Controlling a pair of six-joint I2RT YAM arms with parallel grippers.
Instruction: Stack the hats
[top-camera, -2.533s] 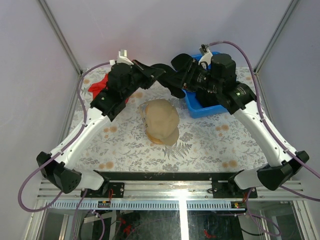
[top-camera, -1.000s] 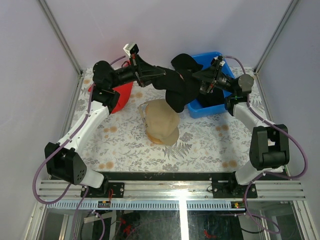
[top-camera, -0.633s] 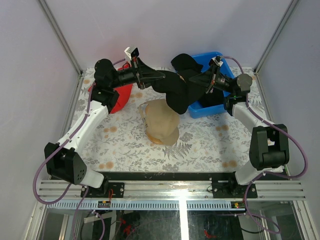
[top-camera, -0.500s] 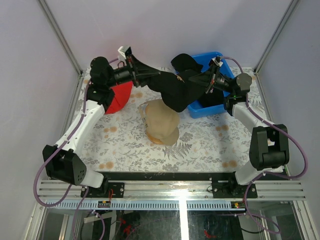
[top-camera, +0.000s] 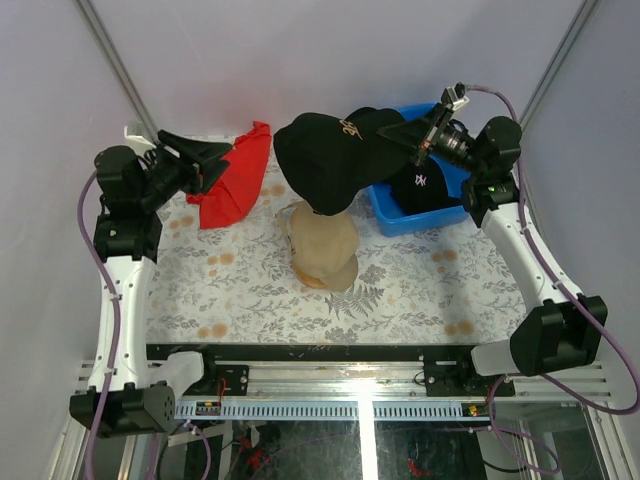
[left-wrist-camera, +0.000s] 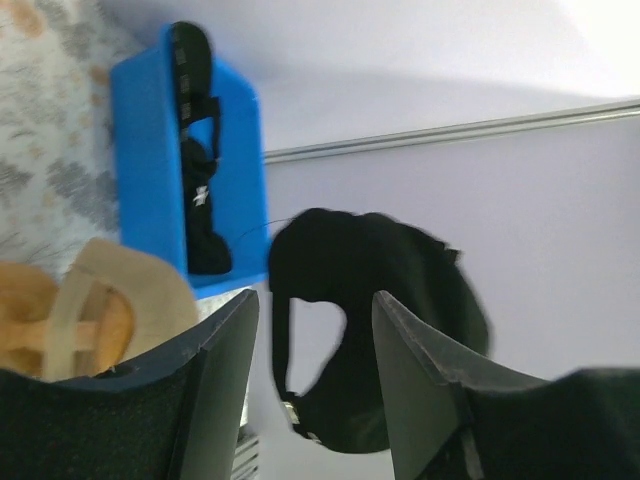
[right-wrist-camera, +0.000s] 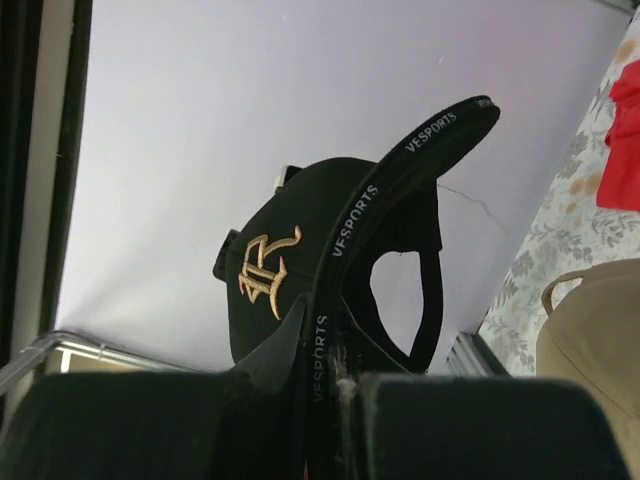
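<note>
Right gripper (top-camera: 390, 131) is clamped tight on the brim of the black cap (top-camera: 318, 160), fingers pinched together on the edge. That cap hangs in the air at the far middle of the table (top-camera: 420, 290), gold emblem showing, its crown above the far edge of the tan cap (top-camera: 322, 240); whether the two touch cannot be told from above. From the right wrist the brim runs straight up out of the fingers, with white lettering along its rim and the strap hanging open behind.

Left gripper (top-camera: 212, 165) sits well off to the far left, fingers spread apart with nothing between them, just beside the red cloth (top-camera: 235, 180). Its wrist camera looks between the open fingers at the black cap hanging free.

The tan cap sits mid-table, brim pointing near. Right of it is the blue bin (top-camera: 392, 218), with a logo cap (top-camera: 425, 185) lying inside, black with a white mark. The red cloth lies bunched at the far left.
</note>
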